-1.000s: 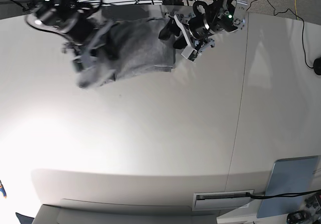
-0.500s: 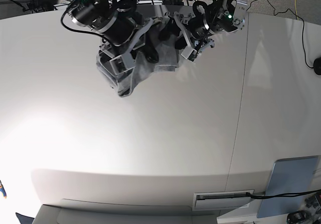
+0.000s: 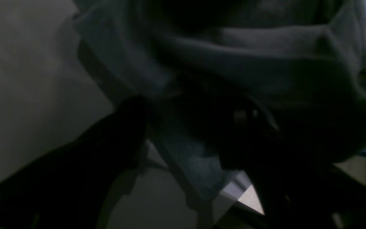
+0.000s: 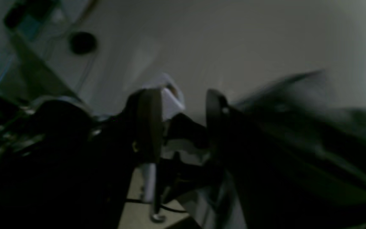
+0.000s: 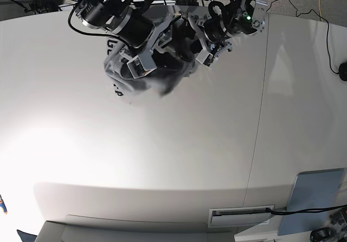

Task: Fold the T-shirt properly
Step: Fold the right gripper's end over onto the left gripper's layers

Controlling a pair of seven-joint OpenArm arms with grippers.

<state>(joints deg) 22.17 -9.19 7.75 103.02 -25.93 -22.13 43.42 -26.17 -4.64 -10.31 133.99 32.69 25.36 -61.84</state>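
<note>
The grey T-shirt (image 5: 118,71) lies bunched at the table's far centre, with black lettering showing on its left side. Both arms crowd over it. My right gripper (image 5: 144,66) is above the bunched cloth. In the right wrist view its fingers stand apart (image 4: 181,124), with blurred dark cloth (image 4: 297,127) along the right finger. My left gripper (image 5: 201,55) is at the shirt's right edge. In the left wrist view grey cloth (image 3: 265,63) covers the middle and upper right, and a fold runs between the dark fingers (image 3: 183,143).
A pale blue board (image 5: 317,196) lies at the near right corner. A black object (image 5: 342,68) and a cable (image 5: 328,41) are at the right edge. A slot (image 5: 241,215) sits in the table's front rim.
My right arm has swept from the far left to the right, carrying the shirt's left part over onto the rest. The cloth is now bunched under both arms. The left arm has barely moved.
</note>
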